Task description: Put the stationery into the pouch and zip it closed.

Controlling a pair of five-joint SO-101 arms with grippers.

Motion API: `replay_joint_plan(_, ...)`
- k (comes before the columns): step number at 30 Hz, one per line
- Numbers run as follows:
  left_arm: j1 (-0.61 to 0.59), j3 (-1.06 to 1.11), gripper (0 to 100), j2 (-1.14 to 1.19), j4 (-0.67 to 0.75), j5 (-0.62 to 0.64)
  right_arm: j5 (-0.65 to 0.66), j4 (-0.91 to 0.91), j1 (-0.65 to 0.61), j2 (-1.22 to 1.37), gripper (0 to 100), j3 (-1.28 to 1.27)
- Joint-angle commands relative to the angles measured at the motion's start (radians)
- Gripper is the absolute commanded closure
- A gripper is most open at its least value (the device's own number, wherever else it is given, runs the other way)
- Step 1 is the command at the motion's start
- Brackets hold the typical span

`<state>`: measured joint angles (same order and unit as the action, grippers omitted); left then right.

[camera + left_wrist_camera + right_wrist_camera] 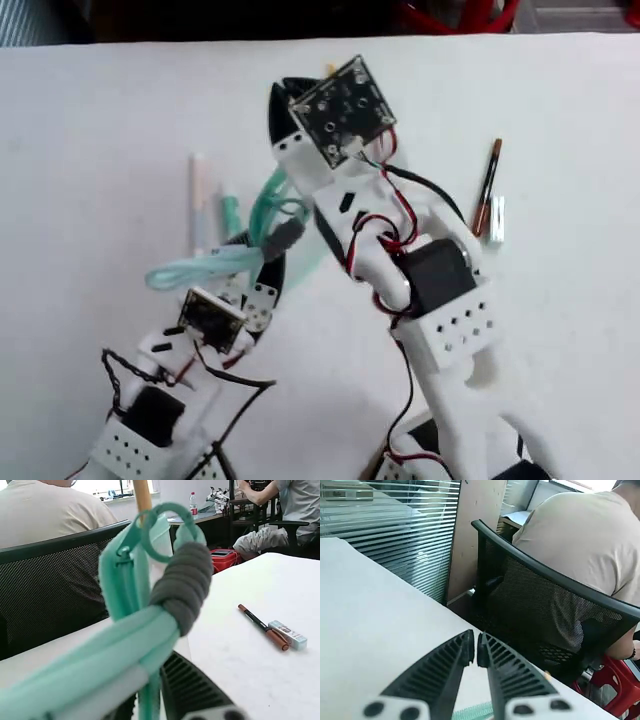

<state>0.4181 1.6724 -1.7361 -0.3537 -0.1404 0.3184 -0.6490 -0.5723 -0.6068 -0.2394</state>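
1. I see a mint-green fabric pouch [215,262] bunched up near the table's middle. Its round zip pull ring [161,530] stands upright, and a grey cord loop [185,587] is wound thickly around one end. I cannot tell whether the zip is open.
2. A slim white pen [198,200] lies flat just beyond the pouch.
3. A short mint-green pen [230,212] lies beside it, almost parallel.
4. A brown pen [488,185] lies well apart, towards the right.
5. A small pale-blue and white eraser block [496,220] sits just beside that pen's end.
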Motion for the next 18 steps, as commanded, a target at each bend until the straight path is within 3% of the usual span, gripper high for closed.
replay_joint_plan(1,-0.005,0.006,97,0.007,0.000,-0.005,0.006,-0.013,-0.002,-0.096,97.9,0.048)
replay_joint_plan(8,-0.005,0.008,96,0.007,0.000,0.000,0.006,-0.064,0.062,-0.183,97.9,0.043)
replay_joint_plan(12,-0.008,0.008,91,0.007,-0.005,0.006,0.006,-0.131,0.228,-0.225,97.9,-0.017)
replay_joint_plan(18,-0.010,0.008,91,0.007,-0.006,0.026,0.005,-0.070,0.447,-0.216,97.4,-0.218)
